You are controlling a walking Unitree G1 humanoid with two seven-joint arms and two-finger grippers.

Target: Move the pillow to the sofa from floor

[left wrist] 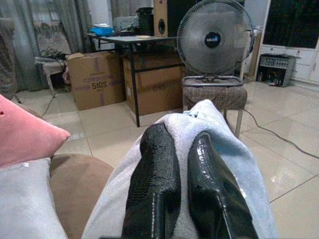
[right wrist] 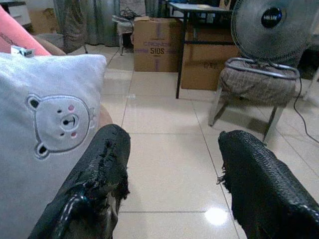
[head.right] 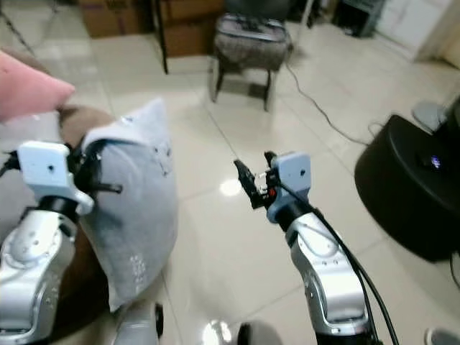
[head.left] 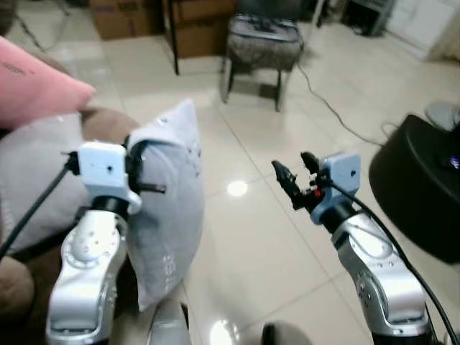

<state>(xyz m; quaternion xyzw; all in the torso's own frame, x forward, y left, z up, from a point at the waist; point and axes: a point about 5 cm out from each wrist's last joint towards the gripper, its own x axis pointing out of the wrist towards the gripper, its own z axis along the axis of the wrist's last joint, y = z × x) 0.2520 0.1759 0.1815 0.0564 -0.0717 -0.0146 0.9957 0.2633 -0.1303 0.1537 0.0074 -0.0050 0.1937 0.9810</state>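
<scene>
Left eye view: the left pincer (head.left: 144,169) sits at left centre of the frame, its silver forearm rising from the lower left corner to a pale blue wrist block. Its black fingers are closed tight over the upper edge of the grey pillow (head.left: 169,215), which hangs upright off the floor from that grip, its top corner pointing up toward mid-frame and its lower end dropping toward the bottom edge. In the left wrist view the two black fingers (left wrist: 152,189) lie side by side, pressed into the pillow's fabric with almost no gap between them.

The pillow is held just beside the brown sofa arm (head.left: 104,126), which curves along the left of the frame. On the sofa lie a second grey cushion (head.left: 36,172) and, in the upper left corner, a pink cushion (head.left: 36,86).

The right pincer (head.left: 295,176) is at right centre, its arm bent up from the lower right corner, wrist raised and fingers pointing up and left over the shiny tiled floor (head.left: 251,237). Its fingers stand well apart and grip nothing; the right wrist view shows a wide span of floor between them, and the pillow's embroidered bear face (right wrist: 60,124) off to one side.

At upper centre stands a padded stool (head.left: 262,43); the wrist views show a fan (left wrist: 214,37) resting on it, with cardboard boxes (left wrist: 97,84) beside it. A black rounded object (head.left: 420,183) sits at the right edge.
</scene>
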